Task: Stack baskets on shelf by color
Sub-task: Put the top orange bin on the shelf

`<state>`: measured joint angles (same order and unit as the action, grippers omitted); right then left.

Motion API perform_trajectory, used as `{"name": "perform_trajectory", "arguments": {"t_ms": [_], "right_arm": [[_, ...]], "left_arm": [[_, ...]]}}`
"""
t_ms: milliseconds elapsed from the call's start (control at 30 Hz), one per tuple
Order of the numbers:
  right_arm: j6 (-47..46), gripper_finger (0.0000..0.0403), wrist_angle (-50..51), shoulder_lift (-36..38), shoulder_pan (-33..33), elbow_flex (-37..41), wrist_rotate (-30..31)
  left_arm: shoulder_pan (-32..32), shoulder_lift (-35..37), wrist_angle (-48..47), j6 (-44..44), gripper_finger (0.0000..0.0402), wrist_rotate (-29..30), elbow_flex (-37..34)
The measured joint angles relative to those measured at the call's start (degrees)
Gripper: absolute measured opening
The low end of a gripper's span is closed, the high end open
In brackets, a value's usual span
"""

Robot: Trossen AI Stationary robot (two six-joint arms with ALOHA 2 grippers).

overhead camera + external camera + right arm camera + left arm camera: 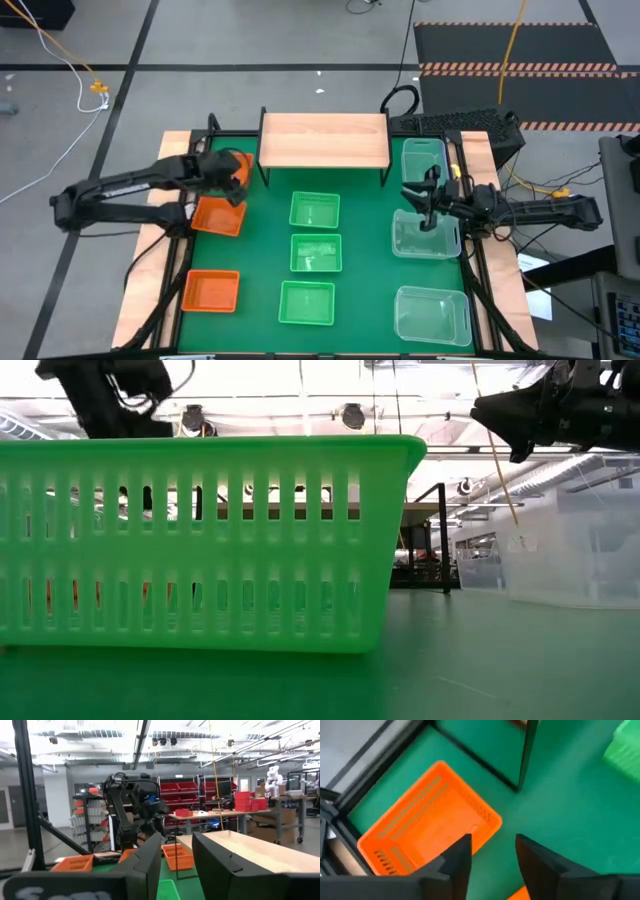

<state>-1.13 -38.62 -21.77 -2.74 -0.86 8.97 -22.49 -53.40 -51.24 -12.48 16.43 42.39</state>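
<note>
The light-wood shelf stands at the table's far edge. Three orange baskets lie in a column on the left: far, middle and near. Three green baskets fill the centre, and three clear baskets sit on the right. My left gripper hangs open above the far orange basket, near its corner, touching nothing. My right gripper is open and raised over the far left edge of the middle clear basket.
All baskets rest flat on the green mat. A black shelf leg stands just beyond the far orange basket. In the low view the nearest green basket blocks most of the table. A keyboard lies to the right of the shelf.
</note>
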Motion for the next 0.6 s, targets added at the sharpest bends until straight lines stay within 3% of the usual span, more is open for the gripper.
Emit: {"name": "perform_trajectory", "arguments": {"t_ms": [200, 600], "right_arm": [[3.5, 0.0107, -0.2, -1.2, 0.0, 0.0, 0.0], [9.6, 0.0107, -1.9, -3.2, 0.0, 0.0, 0.2]], "left_arm": [[-0.6, -5.4, 1.9, 7.6, 0.0197, 0.0, 0.0], [-4.2, -10.9, 4.7, 15.6, 0.0192, 0.0, -2.1]]}}
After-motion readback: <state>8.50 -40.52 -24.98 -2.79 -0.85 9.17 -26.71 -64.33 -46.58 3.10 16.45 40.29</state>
